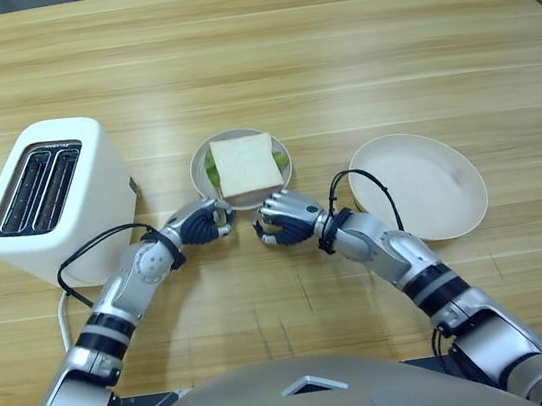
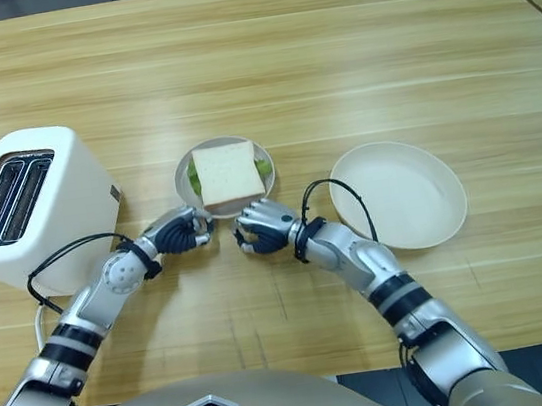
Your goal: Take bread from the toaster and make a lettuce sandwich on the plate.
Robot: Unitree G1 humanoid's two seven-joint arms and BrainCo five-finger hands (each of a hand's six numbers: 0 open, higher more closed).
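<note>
A white toaster (image 1: 53, 198) stands at the left, its two slots dark. To its right a small grey plate (image 1: 198, 159) carries a slice of white bread (image 1: 245, 163) lying flat on green lettuce (image 1: 211, 171) that pokes out at both sides. My left hand (image 1: 201, 222) sits at the plate's near-left rim with its fingers curled, and I cannot tell if it touches the rim. Just in front of the plate's near edge, my right hand (image 1: 283, 218) rests on the table, fingers curled too, with nothing in it.
A larger empty cream plate (image 1: 420, 185) lies to the right of my right forearm. The toaster's cable (image 1: 63, 318) trails toward the table's near edge. Bare wooden tabletop stretches behind the plates.
</note>
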